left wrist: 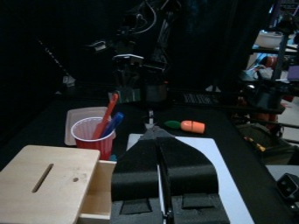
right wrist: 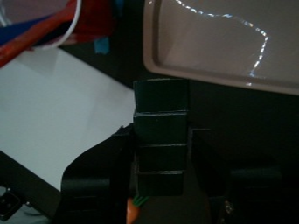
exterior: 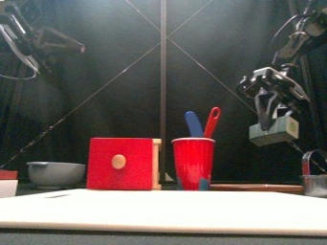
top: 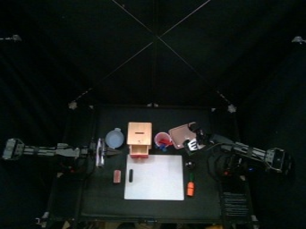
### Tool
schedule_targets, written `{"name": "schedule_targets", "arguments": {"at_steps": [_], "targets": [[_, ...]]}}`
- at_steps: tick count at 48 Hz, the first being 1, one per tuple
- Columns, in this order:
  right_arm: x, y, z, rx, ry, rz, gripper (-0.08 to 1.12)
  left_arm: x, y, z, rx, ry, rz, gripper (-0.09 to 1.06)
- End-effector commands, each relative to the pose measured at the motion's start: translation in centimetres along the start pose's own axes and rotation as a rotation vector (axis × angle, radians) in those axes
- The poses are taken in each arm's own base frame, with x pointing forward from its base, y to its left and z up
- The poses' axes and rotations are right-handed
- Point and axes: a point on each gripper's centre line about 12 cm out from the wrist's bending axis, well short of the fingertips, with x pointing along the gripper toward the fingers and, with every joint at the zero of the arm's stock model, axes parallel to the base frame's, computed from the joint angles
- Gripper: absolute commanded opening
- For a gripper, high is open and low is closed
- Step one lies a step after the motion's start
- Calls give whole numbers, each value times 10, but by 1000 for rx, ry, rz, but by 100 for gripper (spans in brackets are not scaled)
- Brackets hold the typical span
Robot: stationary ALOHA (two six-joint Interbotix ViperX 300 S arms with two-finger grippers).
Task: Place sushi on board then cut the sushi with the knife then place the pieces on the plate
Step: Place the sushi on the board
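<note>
Above black surface [top: 102, 201], pinching sushi roll [right wrist: 162, 109] in right end effector [right wrist: 162, 133], long axis along jaws, toward pink tray [right wrist: 222, 44]; left end effector [left wrist: 160, 140] pressed together.

A pale wooden box with a red drawer front [top: 140, 137] is seen at the table's back middle. Read from above, with the back curtain at twelve, a blue-grey bowl [top: 114, 139] is set just beside it at nine o'clock and a red cup [top: 163, 139] at three. An orange toy food with a green end [top: 189, 189] is laid well apart at five o'clock, and a small dark red piece [top: 117, 176] at seven.
</note>
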Motion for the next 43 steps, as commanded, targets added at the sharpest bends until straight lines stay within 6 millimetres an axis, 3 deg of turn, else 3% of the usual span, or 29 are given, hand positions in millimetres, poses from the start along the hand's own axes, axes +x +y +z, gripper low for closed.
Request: {"name": "schedule_targets", "arguments": {"at_steps": [1, 18, 25, 43], "targets": [[-3, 22, -17, -1, -3, 22, 63, 2, 0, 6, 0, -21, -1, 13], [3, 56, -53, 133, 1, 36, 63, 0, 0, 1, -1, -8, 0, 13], [14, 84, -57, 44, -33, 76, 63, -1, 1, -4, 3, 5, 3, 13], [65, 168, -52, -12, 6, 44, 64, -4, 1, -16, 2, 37, 3, 13]]}}
